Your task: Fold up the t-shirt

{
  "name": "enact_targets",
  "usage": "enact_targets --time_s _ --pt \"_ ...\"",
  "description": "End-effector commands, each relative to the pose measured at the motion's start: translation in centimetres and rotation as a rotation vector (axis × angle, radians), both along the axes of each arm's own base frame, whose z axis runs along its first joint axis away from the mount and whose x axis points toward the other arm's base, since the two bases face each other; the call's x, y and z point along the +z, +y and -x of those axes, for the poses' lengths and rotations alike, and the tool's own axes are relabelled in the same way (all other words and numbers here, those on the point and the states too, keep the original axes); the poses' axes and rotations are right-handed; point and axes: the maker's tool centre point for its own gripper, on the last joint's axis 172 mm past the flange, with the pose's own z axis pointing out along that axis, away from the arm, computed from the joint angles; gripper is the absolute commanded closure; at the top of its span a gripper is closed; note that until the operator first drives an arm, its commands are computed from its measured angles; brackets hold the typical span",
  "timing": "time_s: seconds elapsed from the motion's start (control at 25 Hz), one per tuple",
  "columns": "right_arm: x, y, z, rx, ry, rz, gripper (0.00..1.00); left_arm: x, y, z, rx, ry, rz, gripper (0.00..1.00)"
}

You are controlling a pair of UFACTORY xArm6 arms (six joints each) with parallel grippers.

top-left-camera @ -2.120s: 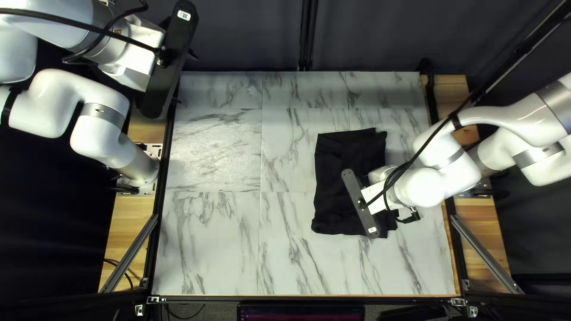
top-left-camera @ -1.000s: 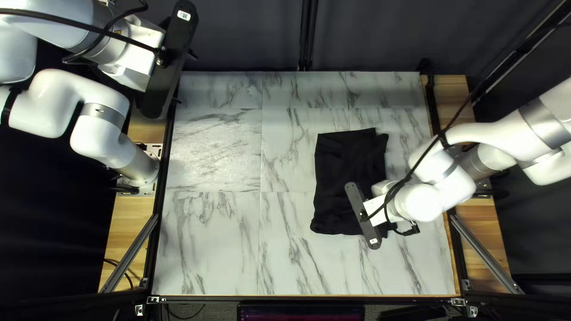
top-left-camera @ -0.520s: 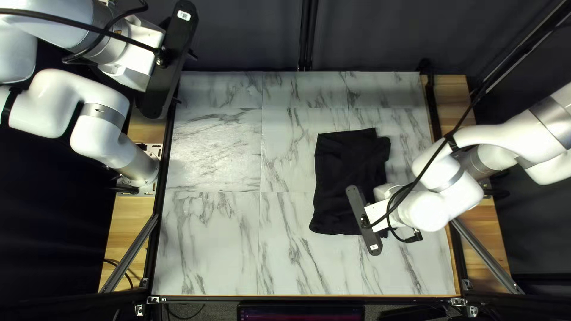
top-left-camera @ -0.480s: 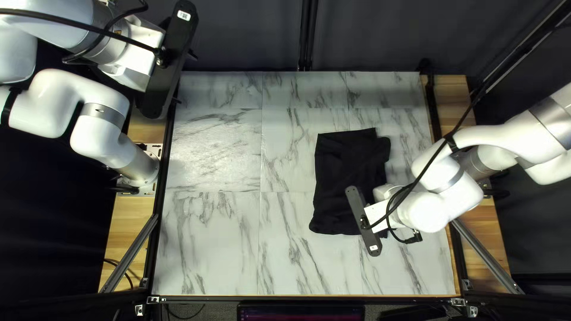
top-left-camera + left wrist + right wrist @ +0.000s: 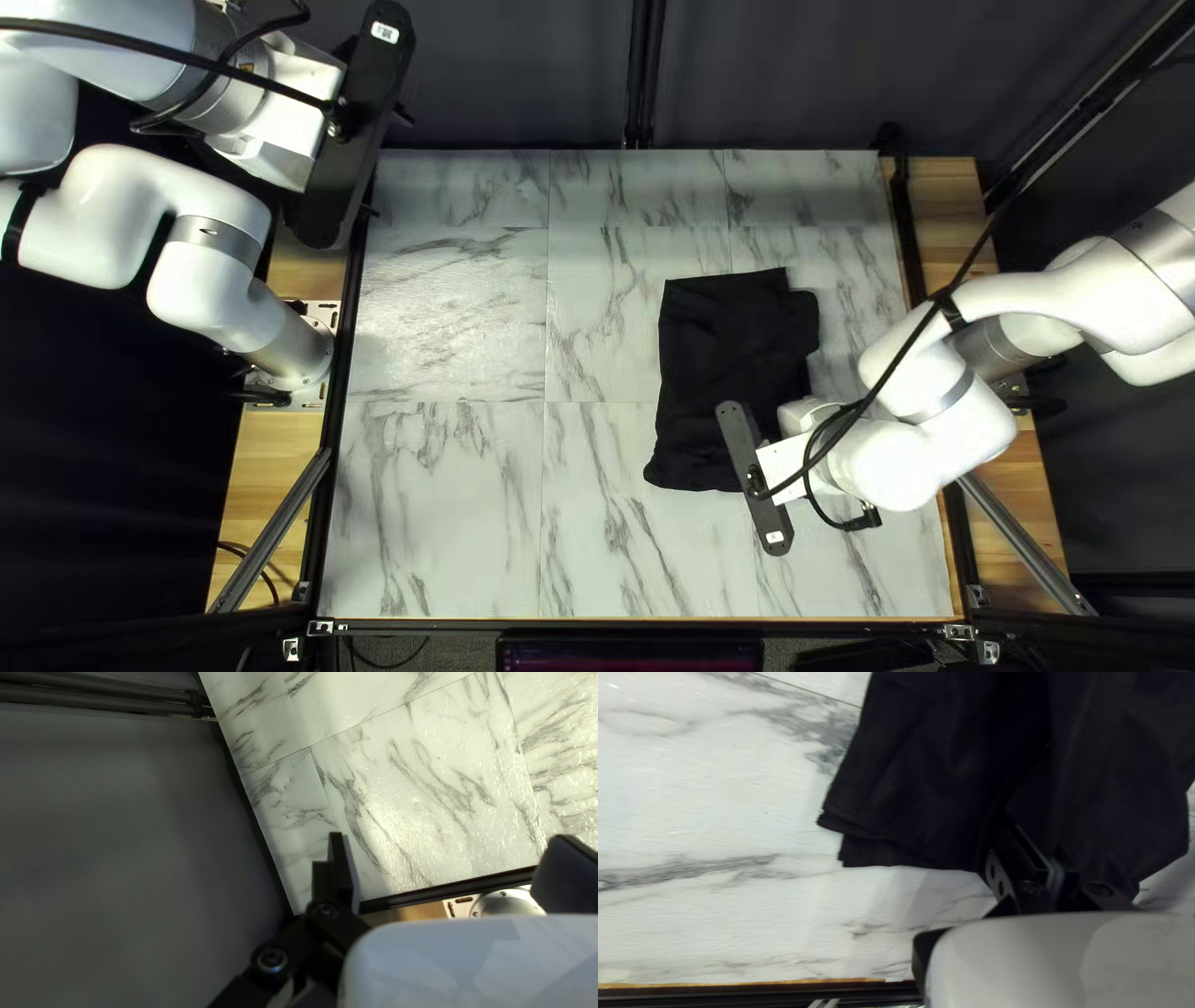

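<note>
The black t-shirt [image 5: 728, 361] lies as a folded, roughly rectangular bundle at the right of the top left view. Over its near right part hangs my right gripper [image 5: 782, 467], its fingertips hidden there. In the right wrist view, that gripper [image 5: 1055, 868] is shut on the t-shirt [image 5: 934, 778], with cloth rising in folds to the fingers and layered hem edges beside them. My left gripper [image 5: 286, 125] is raised at the far left, away from the cloth. In the left wrist view, the left gripper [image 5: 450, 858] stands open, nothing between its fingers.
The marble-patterned table [image 5: 473, 498] stretches from the cloth to the left rail. Black rails edge it, with a dark curtain [image 5: 759, 75] behind. A cable [image 5: 959, 293] runs over the right arm. In the left wrist view, grey curtain [image 5: 124, 846] lies beside the gripper.
My right gripper has moved toward the table's near edge. The cloth's near left corner has shifted slightly left, and a rounded flap on its right side now bulges outward. The left arm has stayed still.
</note>
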Motion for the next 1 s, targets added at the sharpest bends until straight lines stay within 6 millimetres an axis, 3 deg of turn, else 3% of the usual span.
enact_targets --time_s 0.04,0.36,0.64,0.68,0.72,0.76,0.8,1.0 --pt "-0.2 1.6 0.6 -0.018 0.009 -0.009 1.00 0.0 0.0 0.0 0.000 0.000 0.000 0.00" --pt "-3.2 5.3 1.9 -0.024 0.034 -0.045 1.00 0.0 0.0 0.0 0.000 0.000 0.000 0.00" --pt "-6.0 7.6 0.8 0.007 0.053 -0.095 1.00 0.0 0.0 0.0 0.000 0.000 0.000 0.00" --pt "-6.2 7.7 0.7 0.010 0.054 -0.099 0.78 0.0 0.0 0.0 0.000 0.000 0.000 0.00" --pt "-6.3 7.8 0.5 0.014 0.055 -0.104 0.38 0.0 0.0 0.0 0.000 0.000 0.000 0.00" --pt "-6.3 7.8 0.2 0.019 0.054 -0.109 0.11 0.0 0.0 0.0 0.000 0.000 0.000 0.00" --pt "-6.1 7.8 0.1 0.020 0.053 -0.110 0.00 0.0 0.0 0.0 0.000 0.000 0.000 0.00" --pt "-3.4 6.6 0.1 0.011 0.031 -0.110 0.00 0.0 0.0 0.0 0.000 0.000 0.000 0.00"
